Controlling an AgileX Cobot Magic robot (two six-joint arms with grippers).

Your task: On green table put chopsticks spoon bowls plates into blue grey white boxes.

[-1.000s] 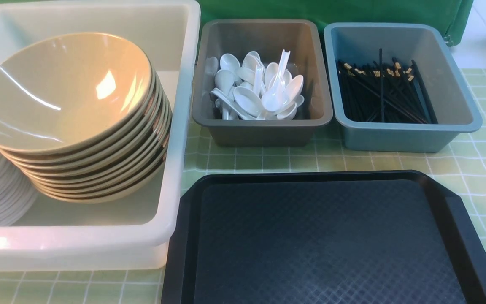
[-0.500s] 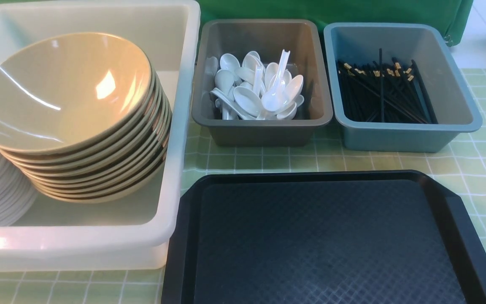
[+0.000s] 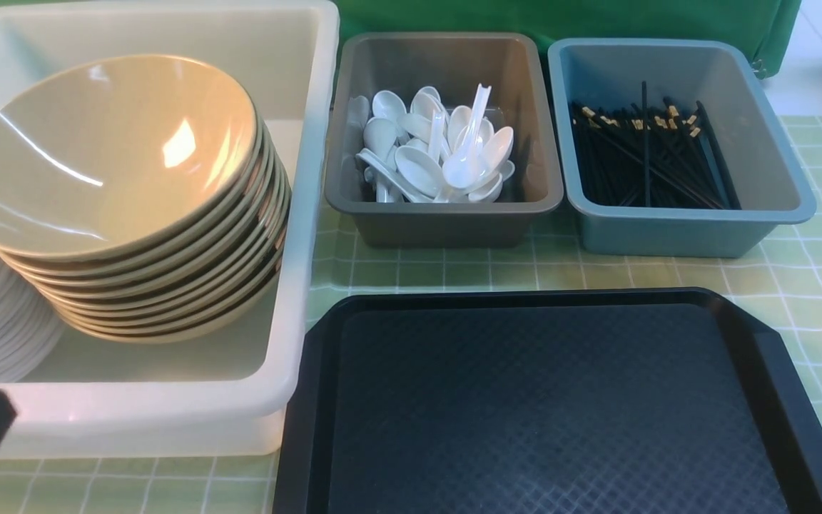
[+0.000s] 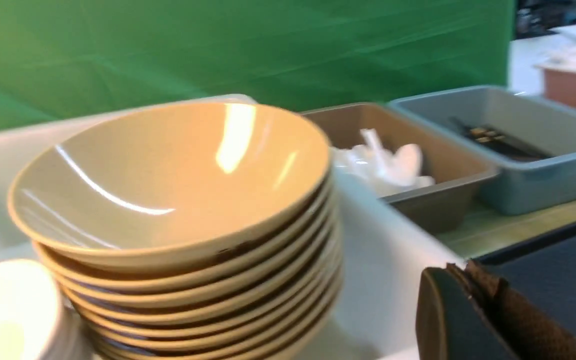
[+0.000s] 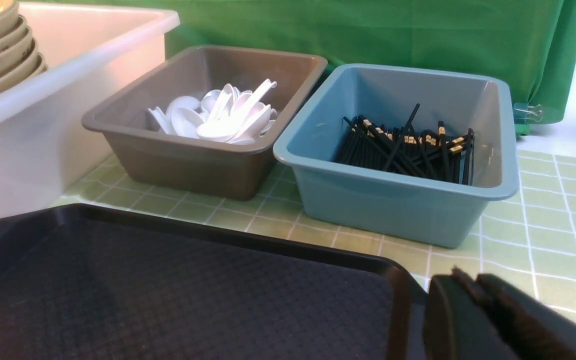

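With sorting seemingly finished, the shut black left gripper (image 4: 460, 270) and closed dark right gripper (image 5: 463, 280) should withdraw gently, the left avoiding the stacked glossy tan bowls (image 4: 168, 190) beside it in the large translucent white plastic box (image 4: 393, 260).

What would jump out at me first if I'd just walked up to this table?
Probably the tall, leaning stack of glossy tan bowls in the big white box on the left. Next, the jumble of white spoons in the grey box, and the large black tray in front of it.
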